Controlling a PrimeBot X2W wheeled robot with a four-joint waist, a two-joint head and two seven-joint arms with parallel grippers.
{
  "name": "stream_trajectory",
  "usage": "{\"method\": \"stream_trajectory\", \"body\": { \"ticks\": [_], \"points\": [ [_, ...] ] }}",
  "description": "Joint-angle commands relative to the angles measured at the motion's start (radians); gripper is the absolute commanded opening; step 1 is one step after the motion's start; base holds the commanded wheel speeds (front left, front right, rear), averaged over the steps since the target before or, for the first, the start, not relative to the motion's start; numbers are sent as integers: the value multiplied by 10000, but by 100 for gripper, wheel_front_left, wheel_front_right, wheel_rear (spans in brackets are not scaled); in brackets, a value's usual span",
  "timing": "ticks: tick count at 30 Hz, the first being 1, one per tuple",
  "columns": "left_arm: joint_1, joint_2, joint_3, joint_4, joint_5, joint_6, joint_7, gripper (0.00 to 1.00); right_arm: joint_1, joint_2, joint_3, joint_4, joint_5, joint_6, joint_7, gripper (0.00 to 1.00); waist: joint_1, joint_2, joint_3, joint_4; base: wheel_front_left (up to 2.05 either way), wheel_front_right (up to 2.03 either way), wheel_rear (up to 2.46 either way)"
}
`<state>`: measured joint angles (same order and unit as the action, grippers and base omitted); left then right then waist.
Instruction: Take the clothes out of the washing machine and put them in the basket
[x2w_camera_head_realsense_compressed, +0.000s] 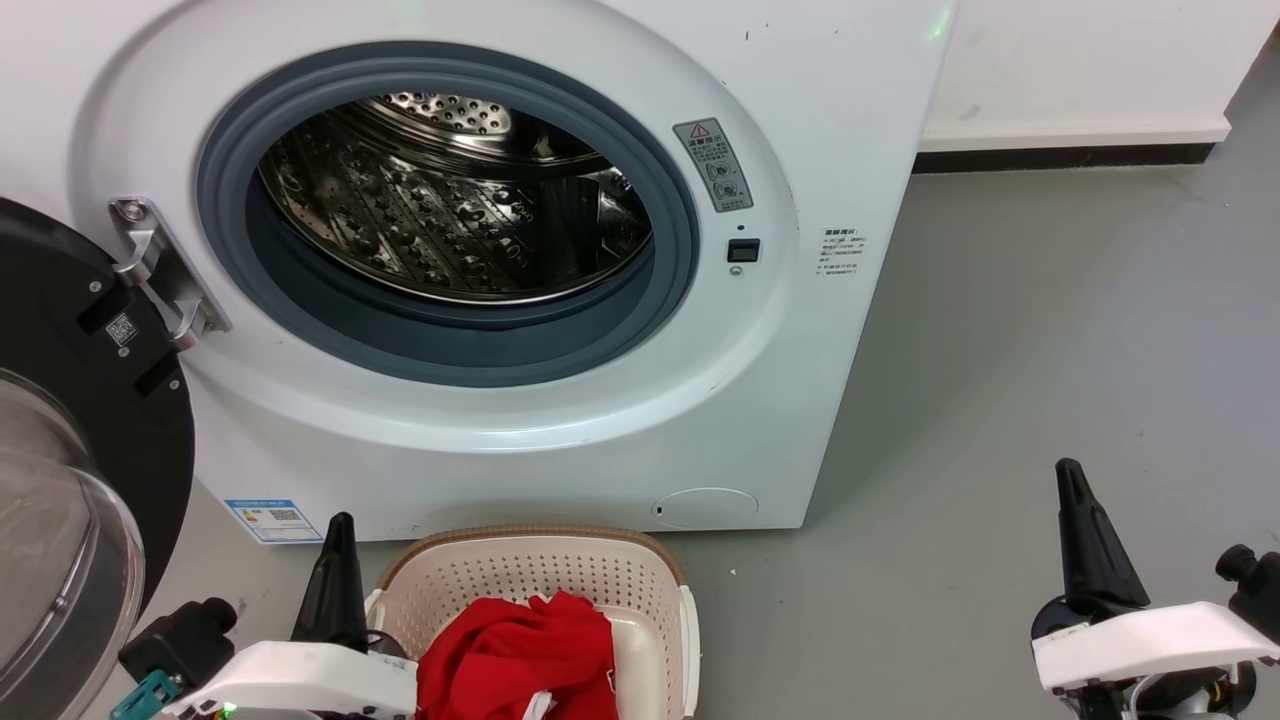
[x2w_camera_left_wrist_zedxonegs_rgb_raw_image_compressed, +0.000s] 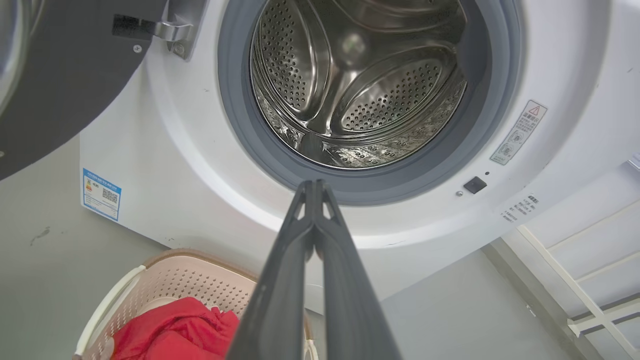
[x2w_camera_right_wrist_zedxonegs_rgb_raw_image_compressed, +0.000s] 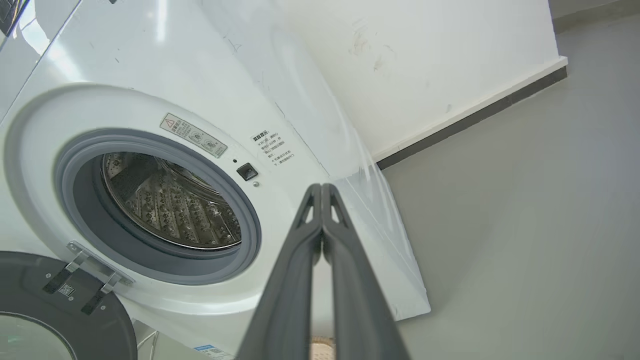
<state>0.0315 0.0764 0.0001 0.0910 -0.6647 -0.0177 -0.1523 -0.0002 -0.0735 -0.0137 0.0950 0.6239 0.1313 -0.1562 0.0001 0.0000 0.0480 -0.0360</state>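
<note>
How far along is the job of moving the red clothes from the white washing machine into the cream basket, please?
Done: the perforated steel drum of the white front-loading washing machine looks empty, and red garments lie in the cream perforated plastic basket. In hand: nothing; the left gripper and right gripper are shut and empty. Left: apparently nothing.
</note>
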Motion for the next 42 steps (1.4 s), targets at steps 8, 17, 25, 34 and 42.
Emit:
{"method": "stream_trajectory", "body": {
  "ticks": [8, 17, 25, 34, 42],
  "points": [
    [-379, 83, 60, 97, -1448, -189, 278, 0, -356, -123, -33, 104, 1520, -3, 294, 0, -1, 0, -39, 32, 0, 0, 0],
    [-544, 105, 125, 285, -2700, -331, 544, 0, -458, -147, -76, 295, 2821, -3, 569, 0, -1, 0, -82, 67, 0, 0, 0],
    [-668, 118, 189, 456, -3709, -449, 783, 0, -564, -158, -124, 460, 3876, -3, 802, 0, -1, 0, -120, 97, 0, 0, 0],
    [-787, 123, 263, 627, -4754, -567, 1028, 0, -652, -160, -182, 623, 4966, -4, 1047, 0, -1, 0, -163, 132, 0, 0, 0],
    [-910, 121, 319, 779, -5606, -663, 1234, 0, -734, -158, -237, 772, 5850, -4, 1261, 0, -1, 0, -201, 162, 0, 0, 0]
  ]
}}
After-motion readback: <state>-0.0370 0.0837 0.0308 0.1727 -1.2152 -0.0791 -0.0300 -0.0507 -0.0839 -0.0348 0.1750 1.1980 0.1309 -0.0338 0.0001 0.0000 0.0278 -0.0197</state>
